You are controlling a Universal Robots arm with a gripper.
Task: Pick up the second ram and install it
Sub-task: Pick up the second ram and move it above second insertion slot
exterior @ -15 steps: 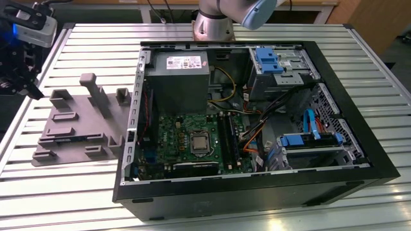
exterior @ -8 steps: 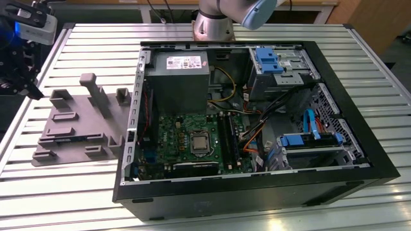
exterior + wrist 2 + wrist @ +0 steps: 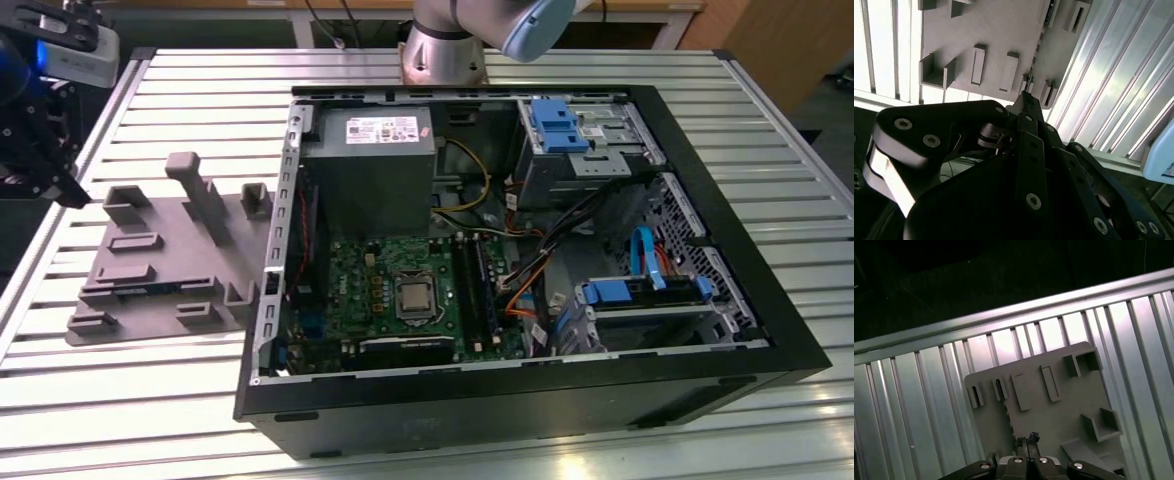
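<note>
- the task looks to be at its early part: the hand point(image 3: 1028, 439) hangs above the grey holder point(image 3: 1054, 405). its fingertips are pressed together, as far as both wrist views show, and they pinch nothing.
- the second ram point(image 3: 1039, 45) seems to be the thin dark strip that stands on its edge in a groove of the holder, with one end close under the fingertips. it is not grasped and not lifted, and its label cannot be made out.
- so nothing of the work is done that the pictures can prove. the grasp, the carrying and the installing are all left.
- in the exterior view the holder lies on the slatted metal surface point(image 3: 160, 400), just beside the open computer case point(image 3: 747, 230), at 9 o'clock from it.
- inside the case the green motherboard point(image 3: 400, 290) has its long black slots point(image 3: 478, 285) at 3 o'clock from the processor socket point(image 3: 416, 296). whether a stick already sits in one of them cannot be told.
- things in the way, as a judgement:
  - the case wall stands between the holder and the slots.
  - the orange and black cables point(image 3: 527, 275) crowd the slots at their 3 o'clock side.
  - the grey power supply point(image 3: 367, 165) stands at 12 o'clock from the motherboard.
</note>
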